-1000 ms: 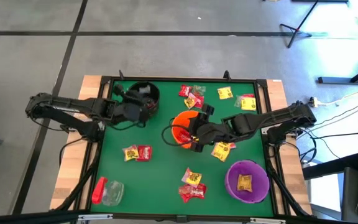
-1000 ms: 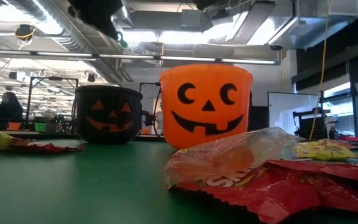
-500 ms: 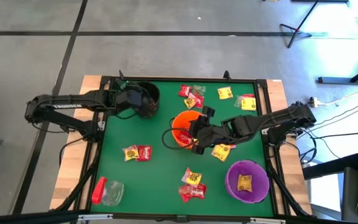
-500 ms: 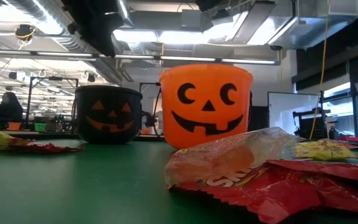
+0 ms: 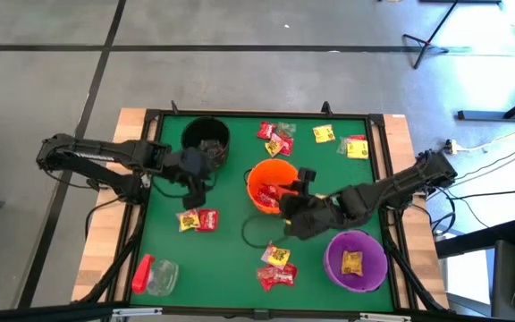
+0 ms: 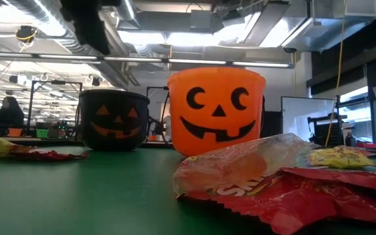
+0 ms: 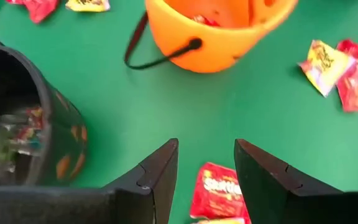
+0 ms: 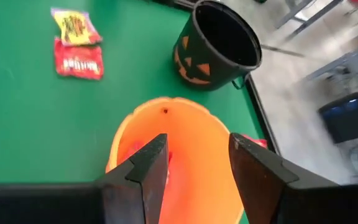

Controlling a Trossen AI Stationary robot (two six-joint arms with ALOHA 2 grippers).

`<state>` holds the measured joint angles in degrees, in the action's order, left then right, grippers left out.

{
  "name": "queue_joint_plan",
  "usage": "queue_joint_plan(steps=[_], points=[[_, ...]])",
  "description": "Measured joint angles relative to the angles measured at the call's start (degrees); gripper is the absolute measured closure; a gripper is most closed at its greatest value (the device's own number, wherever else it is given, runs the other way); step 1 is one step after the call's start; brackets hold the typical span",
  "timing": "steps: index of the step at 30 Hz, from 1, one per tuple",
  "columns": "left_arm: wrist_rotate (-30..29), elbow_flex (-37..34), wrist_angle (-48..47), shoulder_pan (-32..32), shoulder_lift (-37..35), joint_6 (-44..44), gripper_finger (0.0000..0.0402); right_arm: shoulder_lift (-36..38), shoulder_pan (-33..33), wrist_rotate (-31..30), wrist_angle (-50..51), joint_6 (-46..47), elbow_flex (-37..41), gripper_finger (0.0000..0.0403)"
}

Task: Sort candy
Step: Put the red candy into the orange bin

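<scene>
Left wrist view: left jaws (image 7: 205,165) spread, empty, above red candy (image 7: 214,191), likely to pick it; right jaws (image 8: 193,158) spread over orange bucket (image 8: 185,124).

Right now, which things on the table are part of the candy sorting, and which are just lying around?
Part of the job:
- candy, loose packets across the mat
- orange bucket
- black bucket
- purple bucket, one yellow packet inside
- left claw, open
- right claw, open

Lying about:
- red-capped jar, on its side at a corner of the mat
</scene>
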<state>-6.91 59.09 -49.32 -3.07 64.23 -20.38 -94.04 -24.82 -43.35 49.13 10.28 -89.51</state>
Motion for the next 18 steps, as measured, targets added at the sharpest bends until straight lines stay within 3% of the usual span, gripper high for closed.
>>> queue_joint_plan(steps=[7, 18], points=[[-8.65, -3.33, -0.72, -12.35, 4.13, -7.97, 0.0255, -0.04, -3.12, -3.71, 0.09, 5.17, 5.5, 0.0236], [-6.74, -5.22, 5.39, -22.68, 19.47, -12.33, 0.0255, -0.02, -4.47, -3.54, -0.44, 7.24, 6.9, 0.0236]])
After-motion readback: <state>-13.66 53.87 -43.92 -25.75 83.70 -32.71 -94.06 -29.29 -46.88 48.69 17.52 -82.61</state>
